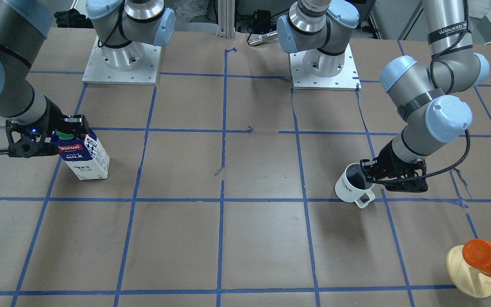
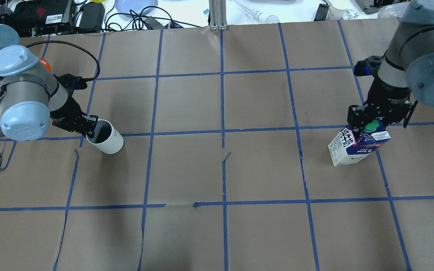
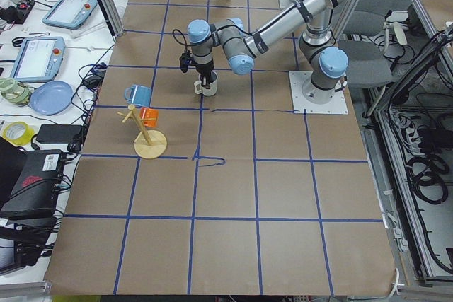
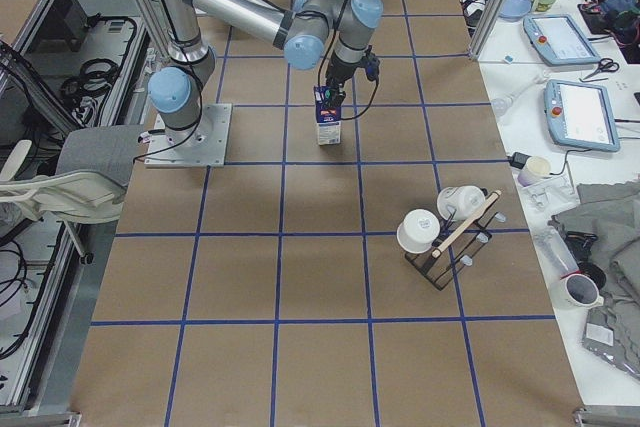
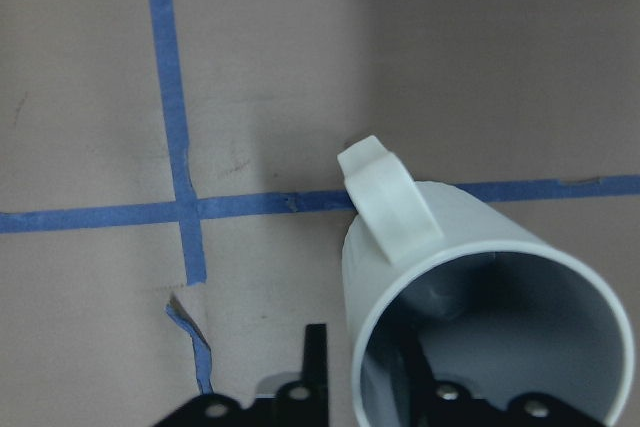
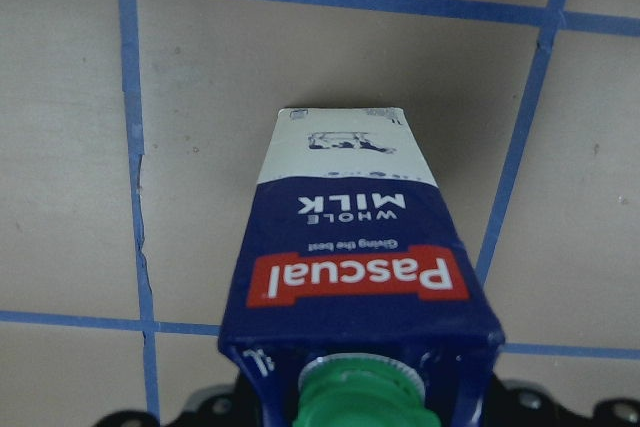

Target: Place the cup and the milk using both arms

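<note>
Nearest the operators' side, an orange cup [image 1: 486, 256] is sitting on its wooden stand [image 1: 467, 273], taking no part. Beyond it, the left fingers [image 2: 92, 124] are closing on the wall of the cup [image 1: 352, 186], one inside the rim and one outside. The mug is facing mouth-up, its axis roughly vertical and its handle pointing away from the robot. Farther back and well apart across the table [image 1: 245, 238], the right fingers [image 1: 77, 123] are clamping the gable top of the milk [image 1: 85, 157]. The carton is standing tall, green cap uppermost, long axis upright. Both bases are seemingly resting on the paper. Only the right grasp is looking secure; gripping the cup and placing both things are seemingly what is remaining.
</note>
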### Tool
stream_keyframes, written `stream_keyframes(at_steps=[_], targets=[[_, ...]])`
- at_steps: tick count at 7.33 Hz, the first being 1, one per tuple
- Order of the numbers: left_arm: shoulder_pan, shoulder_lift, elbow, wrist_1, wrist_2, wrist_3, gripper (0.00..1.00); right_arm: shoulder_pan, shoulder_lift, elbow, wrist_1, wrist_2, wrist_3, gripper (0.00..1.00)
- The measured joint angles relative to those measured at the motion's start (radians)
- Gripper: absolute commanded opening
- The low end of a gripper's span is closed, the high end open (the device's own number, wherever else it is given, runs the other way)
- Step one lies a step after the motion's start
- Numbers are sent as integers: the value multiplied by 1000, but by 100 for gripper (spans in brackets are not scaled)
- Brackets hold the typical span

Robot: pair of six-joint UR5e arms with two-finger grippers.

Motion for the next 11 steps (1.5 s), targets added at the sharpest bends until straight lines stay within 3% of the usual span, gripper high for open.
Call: stream_keyframes(at_steps=[3, 6, 8, 11], targets=[[-25, 31, 49, -37, -2, -36, 0, 16, 6, -57, 12, 10, 42, 63], [-212, 27, 173, -144, -46, -289, 0, 150, 17, -101, 18, 58, 218, 63], [-357, -13, 195, -107, -144, -485, 0, 280, 18, -116, 17, 91, 387, 63], [-510, -94, 197, 19, -174, -651, 0, 406, 37, -117, 4, 144, 549, 63]])
